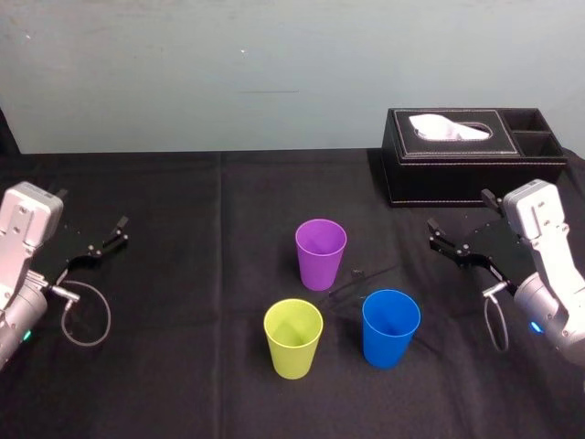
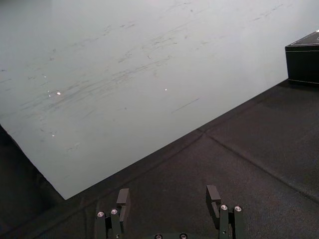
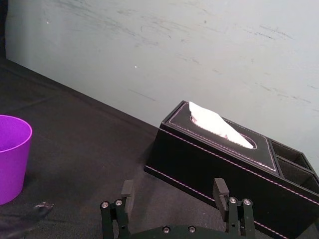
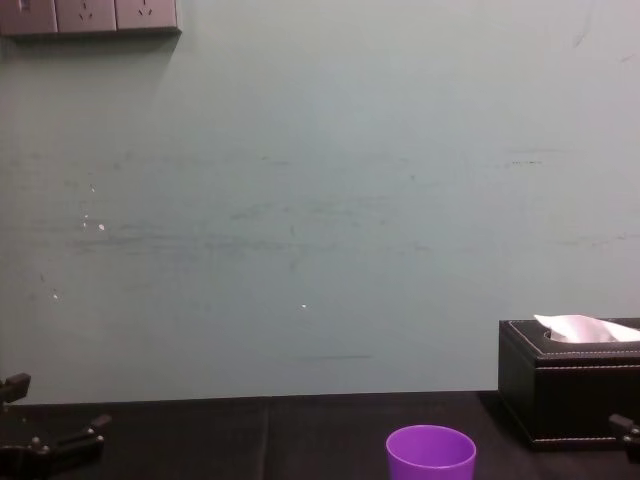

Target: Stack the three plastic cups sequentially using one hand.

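Observation:
Three plastic cups stand upright and apart on the black tablecloth. The purple cup (image 1: pixel 320 253) (image 3: pixel 12 154) (image 4: pixel 430 452) is farthest back, the yellow-green cup (image 1: pixel 293 337) is front left and the blue cup (image 1: pixel 390 327) is front right. My right gripper (image 1: pixel 460 210) (image 3: pixel 173 187) hovers open and empty to the right of the cups, a little beyond the blue one. Far to the left, my left gripper (image 1: pixel 91 208) (image 2: pixel 168 195) is also open and empty.
A black leather tissue box (image 1: pixel 471 155) (image 3: pixel 224 169) (image 4: pixel 560 390) with a white tissue sits at the back right, just behind my right gripper. A pale wall (image 1: pixel 274 64) closes off the table's far edge. A small dark scrap (image 1: pixel 358 273) lies between the purple and blue cups.

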Action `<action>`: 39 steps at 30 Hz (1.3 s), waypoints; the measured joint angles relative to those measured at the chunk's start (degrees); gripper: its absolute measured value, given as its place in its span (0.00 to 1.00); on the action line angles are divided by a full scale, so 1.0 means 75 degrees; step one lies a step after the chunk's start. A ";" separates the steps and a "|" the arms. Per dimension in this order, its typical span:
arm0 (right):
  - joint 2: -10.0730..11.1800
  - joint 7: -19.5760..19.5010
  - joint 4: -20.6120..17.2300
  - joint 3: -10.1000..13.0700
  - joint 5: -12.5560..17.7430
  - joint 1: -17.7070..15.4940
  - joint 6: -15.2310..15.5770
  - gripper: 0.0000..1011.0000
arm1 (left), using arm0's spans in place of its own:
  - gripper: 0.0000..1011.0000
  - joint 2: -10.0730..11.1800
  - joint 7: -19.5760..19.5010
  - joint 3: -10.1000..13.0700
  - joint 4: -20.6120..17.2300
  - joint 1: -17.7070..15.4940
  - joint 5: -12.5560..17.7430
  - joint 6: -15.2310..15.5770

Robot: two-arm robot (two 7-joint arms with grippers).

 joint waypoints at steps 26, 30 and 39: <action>0.0000 0.0000 0.0000 0.0000 0.0000 0.0000 0.0000 0.99 | 0.99 0.0000 0.0000 0.0000 0.0000 0.0000 0.0000 0.0000; 0.0000 0.0000 0.0000 0.0000 0.0000 0.0000 0.0000 0.99 | 0.99 0.0000 0.0000 0.0000 0.0000 0.0000 0.0000 0.0000; -0.0001 -0.0001 0.0000 0.0000 0.0000 0.0000 0.0000 0.99 | 0.99 0.0000 0.0000 0.0000 0.0000 0.0000 0.0000 0.0000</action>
